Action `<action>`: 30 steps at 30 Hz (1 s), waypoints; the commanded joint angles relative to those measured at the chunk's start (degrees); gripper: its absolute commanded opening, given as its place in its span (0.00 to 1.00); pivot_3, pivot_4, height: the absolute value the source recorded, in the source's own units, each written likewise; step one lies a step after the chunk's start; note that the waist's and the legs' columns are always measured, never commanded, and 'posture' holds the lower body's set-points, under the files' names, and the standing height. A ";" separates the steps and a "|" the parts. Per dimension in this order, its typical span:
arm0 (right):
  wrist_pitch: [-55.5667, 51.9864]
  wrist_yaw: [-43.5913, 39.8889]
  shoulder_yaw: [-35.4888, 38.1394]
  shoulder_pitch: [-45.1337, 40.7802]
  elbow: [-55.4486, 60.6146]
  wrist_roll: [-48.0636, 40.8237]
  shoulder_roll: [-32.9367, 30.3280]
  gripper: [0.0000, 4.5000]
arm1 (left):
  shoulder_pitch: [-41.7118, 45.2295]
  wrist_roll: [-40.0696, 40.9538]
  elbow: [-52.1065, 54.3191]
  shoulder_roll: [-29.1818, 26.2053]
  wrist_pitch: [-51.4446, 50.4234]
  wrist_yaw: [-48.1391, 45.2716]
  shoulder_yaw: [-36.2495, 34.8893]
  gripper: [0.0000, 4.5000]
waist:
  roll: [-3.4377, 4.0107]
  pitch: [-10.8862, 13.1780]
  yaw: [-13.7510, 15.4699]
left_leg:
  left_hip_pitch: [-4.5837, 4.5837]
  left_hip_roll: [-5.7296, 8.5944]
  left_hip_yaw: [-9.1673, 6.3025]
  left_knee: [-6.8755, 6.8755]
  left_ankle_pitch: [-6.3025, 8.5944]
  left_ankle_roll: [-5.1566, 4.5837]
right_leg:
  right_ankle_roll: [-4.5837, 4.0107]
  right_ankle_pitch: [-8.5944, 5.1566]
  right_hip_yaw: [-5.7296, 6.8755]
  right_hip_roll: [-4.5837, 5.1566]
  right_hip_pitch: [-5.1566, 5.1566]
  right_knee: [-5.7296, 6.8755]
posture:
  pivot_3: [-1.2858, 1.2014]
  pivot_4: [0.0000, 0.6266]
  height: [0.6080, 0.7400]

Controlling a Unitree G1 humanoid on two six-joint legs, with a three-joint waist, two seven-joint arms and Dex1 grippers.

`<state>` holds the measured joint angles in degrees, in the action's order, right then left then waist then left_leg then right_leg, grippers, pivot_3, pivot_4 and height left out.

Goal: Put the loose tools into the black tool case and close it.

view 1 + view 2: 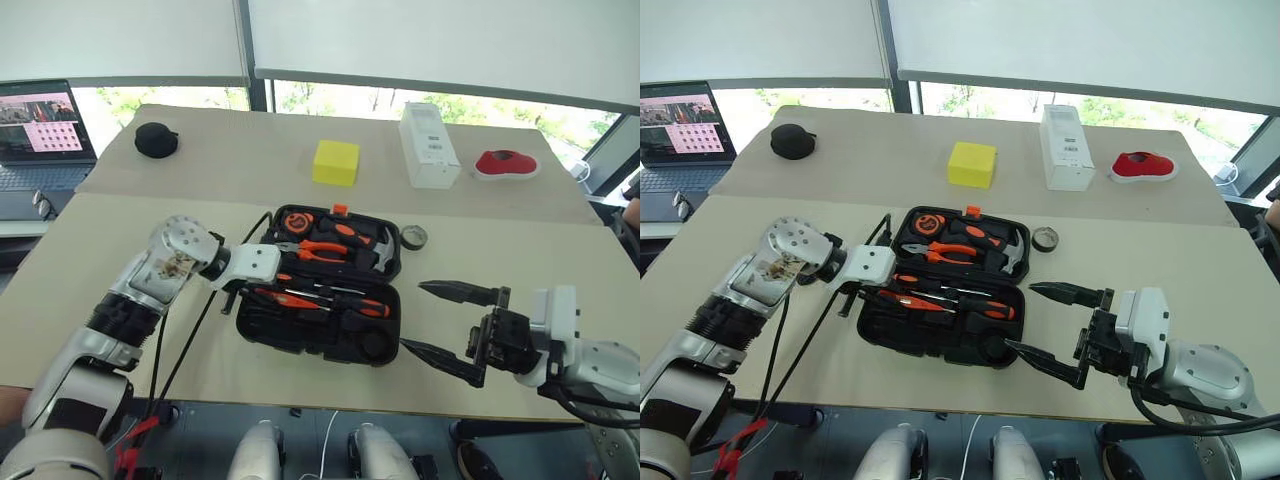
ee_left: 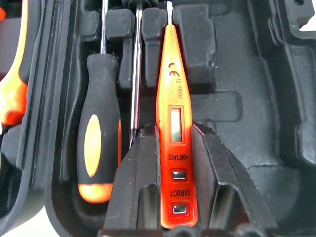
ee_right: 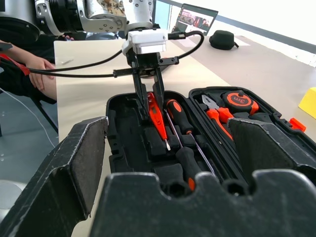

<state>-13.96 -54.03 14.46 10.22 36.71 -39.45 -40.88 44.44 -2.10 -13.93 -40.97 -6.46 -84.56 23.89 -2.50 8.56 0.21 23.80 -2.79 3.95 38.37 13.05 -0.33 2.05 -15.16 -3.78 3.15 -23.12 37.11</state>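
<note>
left gripper: pinching the orange tester screwdriver, tip down in the black tool case
right gripper: wide open, nothing held, just right of the case

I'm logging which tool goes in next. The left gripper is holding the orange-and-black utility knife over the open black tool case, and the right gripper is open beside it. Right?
Not quite. The left gripper holds the slim all-orange tester screwdriver, not the utility knife; the left wrist view shows it between the fingers. The rest stands: it is over the open black tool case, and the right gripper is open beside it.
</note>
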 commanded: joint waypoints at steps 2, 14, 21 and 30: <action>-0.05 0.85 0.22 -0.17 2.55 -1.37 0.37 1.00 | 0.37 -3.61 -0.56 0.06 -2.22 0.09 2.28 0.10 | 0.01 -0.01 0.14 | 0.00 0.00 0.00 0.03 0.00 0.00 | 0.01 0.01 0.00 0.00 0.02 0.00 | 0.52 0.24 1.00; -1.48 2.10 -1.81 -2.36 2.11 -1.62 0.52 1.00 | -1.09 3.75 1.14 1.71 0.60 -1.99 -3.45 0.52 | 0.07 -0.04 -0.02 | -0.02 -0.02 -0.07 0.21 0.00 -0.01 | 0.02 0.02 0.00 -0.01 0.06 0.10 | 0.52 0.24 1.00; -2.50 1.39 -0.78 -0.96 2.13 -2.20 -0.24 1.00 | -2.56 10.86 1.22 1.30 1.74 -2.46 -9.75 0.61 | 0.06 -0.03 0.10 | 0.27 -0.04 -0.15 0.43 0.04 -0.08 | 0.06 0.04 0.10 -0.01 -0.05 0.10 | 0.52 0.24 1.00; -3.05 1.39 -2.29 -2.78 0.91 -1.48 0.36 1.00 | -5.06 18.62 -7.61 6.92 6.42 -3.26 -16.28 0.26 | 0.06 -0.03 0.33 | 0.28 -0.02 -0.18 0.52 0.04 -0.08 | 0.10 0.07 0.15 0.00 -0.02 0.11 | 0.52 0.24 1.00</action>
<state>-16.96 -52.45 11.94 7.79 37.08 -39.68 -40.63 39.79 15.82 -20.25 -34.29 -2.34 -86.78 8.43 -2.44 8.53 0.54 24.08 -2.81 3.77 38.89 13.10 -0.41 2.14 -15.09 -3.63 3.15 -23.14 37.22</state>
